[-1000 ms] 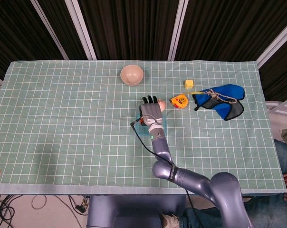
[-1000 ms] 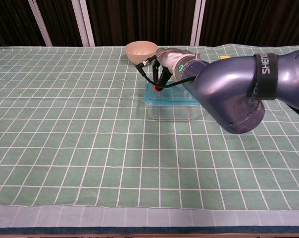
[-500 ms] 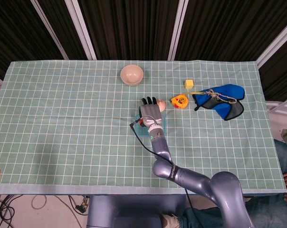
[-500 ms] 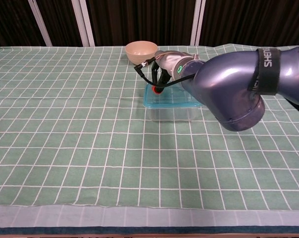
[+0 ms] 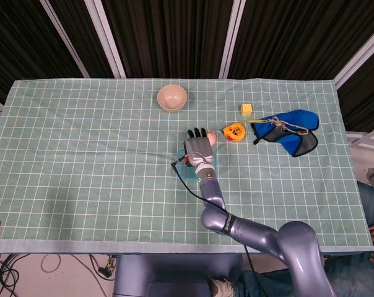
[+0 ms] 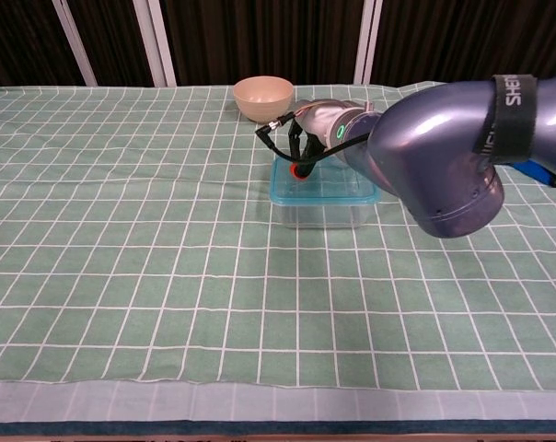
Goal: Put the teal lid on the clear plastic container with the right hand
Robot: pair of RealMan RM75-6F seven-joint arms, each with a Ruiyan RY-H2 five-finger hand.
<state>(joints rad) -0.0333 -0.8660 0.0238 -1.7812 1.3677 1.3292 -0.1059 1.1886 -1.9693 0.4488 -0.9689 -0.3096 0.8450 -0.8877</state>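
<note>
Judging from both views, I rate the task as nearly complete: the teal lid (image 6: 320, 181) sits level on top of the clear plastic container (image 6: 319, 211), and what appears to remain is pressing it fully home and withdrawing the arm. I cannot confirm from either view that the lid is snapped down at every edge.

Nearest to me on the bench (image 5: 82, 161) is the right arm, which reaches forward to the container near the bench centre. The right hand (image 5: 198, 147) lies over the far part of the lid, palm down. Its fingers (image 5: 197, 133) extend forward past the lid's far edge, slightly apart in the head view. Whether they press on the lid or hover just above it, I cannot tell; no clamping hold is visible. Only the fingertips of the left hand are visible, at the left edge of the head view.

Beyond the container:
1. Just beside the fingers, an orange tape measure (image 5: 234, 131).
2. Further right, a blue mitt (image 5: 292, 132).
3. Near it, a yellow cube (image 5: 246, 109).
4. At the far side, a beige bowl (image 5: 172, 97).
</note>
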